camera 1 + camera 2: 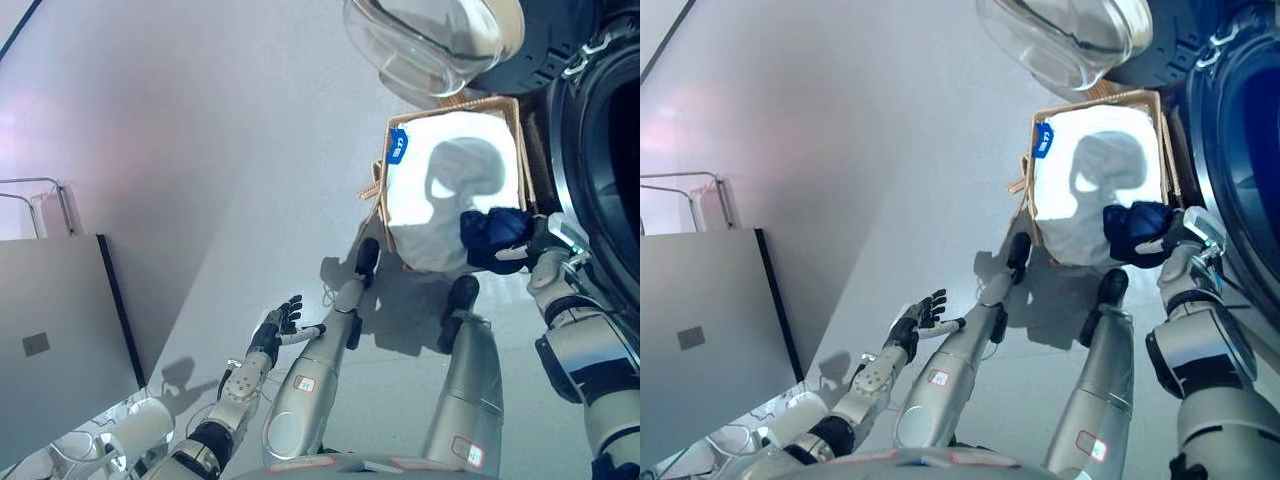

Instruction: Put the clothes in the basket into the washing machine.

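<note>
Beside the washing machine (600, 150), on pale, smooth floor (250, 150): one woven wicker basket (520, 130), rectangular, lined with white fabric (450, 180) and bearing a single blue tag (398, 145) at its rim. One dark navy garment (495, 235), soft and crumpled, bunched at the basket's near edge and touched by the right hand (535, 245), fingers spread against the cloth. One round door of clear, domed glass (430, 40) swung wide above the basket; one dark drum opening ringed in metal along the right edge. Left hand (925, 315) well apart from the basket, low over the floor, fingers spread and relaxed, holding nothing. One flat grey panel (60, 350) with a dark edge at far left, and one bent metal tube frame (45, 195) behind it.
</note>
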Controlling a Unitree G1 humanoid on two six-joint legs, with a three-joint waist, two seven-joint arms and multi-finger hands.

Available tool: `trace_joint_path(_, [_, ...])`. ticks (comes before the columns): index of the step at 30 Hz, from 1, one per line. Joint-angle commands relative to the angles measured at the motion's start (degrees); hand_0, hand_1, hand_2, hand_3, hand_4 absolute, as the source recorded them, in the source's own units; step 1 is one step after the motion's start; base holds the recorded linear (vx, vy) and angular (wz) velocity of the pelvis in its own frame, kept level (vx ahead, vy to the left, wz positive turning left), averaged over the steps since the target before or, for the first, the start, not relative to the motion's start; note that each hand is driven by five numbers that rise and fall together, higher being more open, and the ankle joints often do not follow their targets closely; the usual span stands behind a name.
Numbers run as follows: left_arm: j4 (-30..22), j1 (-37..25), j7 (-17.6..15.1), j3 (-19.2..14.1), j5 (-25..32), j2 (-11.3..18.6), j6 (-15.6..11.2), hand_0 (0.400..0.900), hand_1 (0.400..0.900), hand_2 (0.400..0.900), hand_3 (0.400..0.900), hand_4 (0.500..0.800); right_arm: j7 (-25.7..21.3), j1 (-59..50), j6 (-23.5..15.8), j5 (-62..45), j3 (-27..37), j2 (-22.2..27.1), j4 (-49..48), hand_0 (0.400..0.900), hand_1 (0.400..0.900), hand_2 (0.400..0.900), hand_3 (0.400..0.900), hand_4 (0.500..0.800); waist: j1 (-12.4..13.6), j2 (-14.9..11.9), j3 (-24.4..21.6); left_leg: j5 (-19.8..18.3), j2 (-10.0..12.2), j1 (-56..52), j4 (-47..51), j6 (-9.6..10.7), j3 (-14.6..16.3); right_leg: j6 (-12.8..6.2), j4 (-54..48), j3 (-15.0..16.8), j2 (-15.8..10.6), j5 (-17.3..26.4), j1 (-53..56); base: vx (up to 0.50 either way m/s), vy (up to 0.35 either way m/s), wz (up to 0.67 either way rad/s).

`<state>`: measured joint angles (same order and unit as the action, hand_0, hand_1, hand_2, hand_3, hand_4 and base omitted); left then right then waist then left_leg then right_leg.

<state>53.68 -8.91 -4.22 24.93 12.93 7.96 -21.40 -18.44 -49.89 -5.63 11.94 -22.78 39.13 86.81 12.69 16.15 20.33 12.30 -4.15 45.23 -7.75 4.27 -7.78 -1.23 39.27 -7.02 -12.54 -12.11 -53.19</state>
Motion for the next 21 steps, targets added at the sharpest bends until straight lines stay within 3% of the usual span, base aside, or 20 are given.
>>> trace_joint_path(1, [-2.17,2.44,-1.45,-0.05,2.74,1.27,-2.19,0.900,0.900,0.900,0.900,0.800,-0.23,-2.59,-1.16,0.08,-3.97,4.94,-1.47,0.900,0.900,0.900,0.900,0.800,0.79,3.42,0.33,-8.90,-5.01,1.14,-6.02,-3.96,2.53,-0.57,-10.95,3.05,0.70,7.70,2.76,0.03,0.008,0.09])
trace_joint_path(6, [-4.42,2.39,-1.90,0.00,3.32,1.32,-2.53,0.900,0.900,0.900,0.900,0.800,-0.06,-4.02,-1.09,-0.27,-4.83,6.13,-0.81,0.900,0.900,0.900,0.900,0.800,1.05,3.60,1.09,-8.81,-5.74,3.45,-6.65,-3.96,1.74,-0.53,-8.60,2.85,-0.13,6.72,0.25,0.03,0.003,0.13])
trace_joint_path(7, [-4.40,2.14,-1.75,0.06,3.50,1.13,-2.42,0.900,0.900,0.900,0.900,0.800,-0.11,-3.26,-1.13,-0.54,-4.45,5.88,-0.35,0.833,0.833,0.833,0.833,0.760,1.33,3.66,1.16,-8.88,-5.94,3.76,-6.97,-3.98,1.49,-0.50,-8.08,2.78,-0.38,6.28,0.12,0.02,-0.025,0.23])
trace_joint_path(8, [-4.46,2.00,-1.81,0.41,3.16,0.85,-2.32,0.900,0.900,0.900,0.900,0.800,-0.29,-2.16,-1.18,-0.91,-3.69,5.71,0.35,0.580,0.580,0.580,0.580,0.608,1.57,3.86,1.11,-9.10,-6.37,4.10,-7.68,-4.02,1.29,-0.46,-7.41,2.82,-0.64,5.99,-0.05,0.03,-0.022,0.28])
trace_joint_path(9, [-4.74,2.07,-1.80,0.98,2.53,0.91,-2.43,0.900,0.900,0.900,0.900,0.800,-0.24,-2.11,-1.07,-1.09,-3.47,6.08,0.86,0.400,0.400,0.400,0.400,0.500,1.93,4.04,0.99,-9.36,-6.75,4.29,-8.28,-4.10,1.04,-0.42,-6.56,2.76,-0.96,5.68,-0.18,0.03,-0.002,0.26])
trace_joint_path(15, [-8.30,4.24,-0.49,1.99,0.86,1.36,-2.71,0.900,0.900,0.900,0.900,0.800,0.86,2.41,-1.91,-3.09,-0.70,6.33,0.92,0.400,0.400,0.400,0.400,0.500,4.32,4.88,0.04,-9.96,-8.15,5.26,-10.25,-4.75,0.50,-0.21,-4.21,2.56,-2.21,4.60,-0.49,0.04,0.009,0.15])
trace_joint_path(21, [-7.30,4.20,-1.04,1.60,0.53,1.72,-2.69,0.900,0.900,0.900,0.900,0.800,0.13,1.55,-2.59,-5.20,0.22,3.14,-0.54,0.400,0.400,0.400,0.400,0.500,5.20,4.40,-0.04,-10.26,-8.57,5.09,-11.06,-5.03,0.00,-0.27,-3.89,2.09,-2.35,4.39,0.20,0.01,0.000,0.03])
